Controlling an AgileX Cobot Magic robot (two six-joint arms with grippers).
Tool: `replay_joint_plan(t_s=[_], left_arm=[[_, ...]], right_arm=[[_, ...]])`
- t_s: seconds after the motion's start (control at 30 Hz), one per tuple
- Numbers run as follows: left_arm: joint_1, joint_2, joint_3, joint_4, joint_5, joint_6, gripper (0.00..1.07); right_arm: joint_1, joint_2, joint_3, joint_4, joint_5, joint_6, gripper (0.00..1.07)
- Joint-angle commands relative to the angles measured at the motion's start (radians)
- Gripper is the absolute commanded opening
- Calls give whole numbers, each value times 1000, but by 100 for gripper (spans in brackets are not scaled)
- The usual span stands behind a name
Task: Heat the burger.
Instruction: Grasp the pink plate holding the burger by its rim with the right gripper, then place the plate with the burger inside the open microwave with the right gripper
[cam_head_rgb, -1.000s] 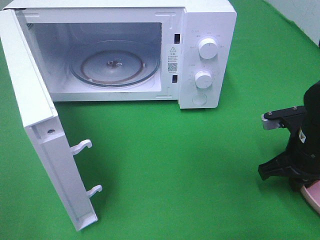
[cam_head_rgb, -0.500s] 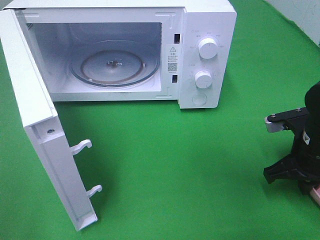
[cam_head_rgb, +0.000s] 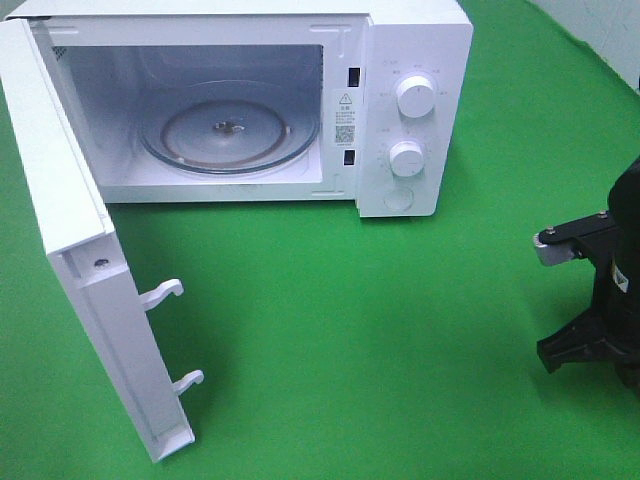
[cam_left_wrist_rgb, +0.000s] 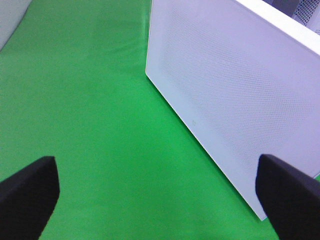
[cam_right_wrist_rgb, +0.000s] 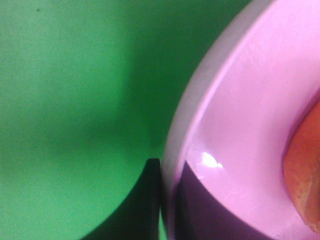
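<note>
In the right wrist view a sliver of the burger (cam_right_wrist_rgb: 306, 170) shows orange-brown at the picture's edge, lying on the round pink plate (cam_right_wrist_rgb: 240, 125). My right gripper (cam_right_wrist_rgb: 169, 200) straddles the plate's rim, with one dark finger (cam_right_wrist_rgb: 142, 205) outside it and the other inside, closed on it. In the exterior high view only the black right arm (cam_head_rgb: 605, 300) shows at the right edge; plate and burger are out of view there. My left gripper (cam_left_wrist_rgb: 157, 200) is open and empty over the green cloth, beside the microwave door (cam_left_wrist_rgb: 225, 95).
The white microwave (cam_head_rgb: 410, 50) stands at the back with its door (cam_head_rgb: 80, 260) swung wide open toward the front left. Its glass turntable (cam_head_rgb: 230, 130) is bare. Two knobs (cam_head_rgb: 415, 95) are on its right panel. Green cloth (cam_head_rgb: 350, 340) covers the table.
The right arm has moved toward the right edge of the exterior high view. The pink plate's corner, seen at the bottom right a second ago, has gone out of view.
</note>
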Motion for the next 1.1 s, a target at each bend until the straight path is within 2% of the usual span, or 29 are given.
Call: replay_joint_plan(t_s=[0.03, 0.23, 0.47, 1.1], left_arm=[[-3, -16, 4, -1, -8, 1, 100], [-3, -16, 4, -1, -8, 1, 100], [-3, -16, 4, -1, -8, 1, 100], [-3, -16, 4, -1, -8, 1, 100]], right_arm=[[26, -8, 2, -51, 45, 33, 0], [69, -13, 9, -61, 68, 47, 0], [142, -93, 75, -100, 77, 105, 0], [284, -209, 109, -141, 227, 145, 0]])
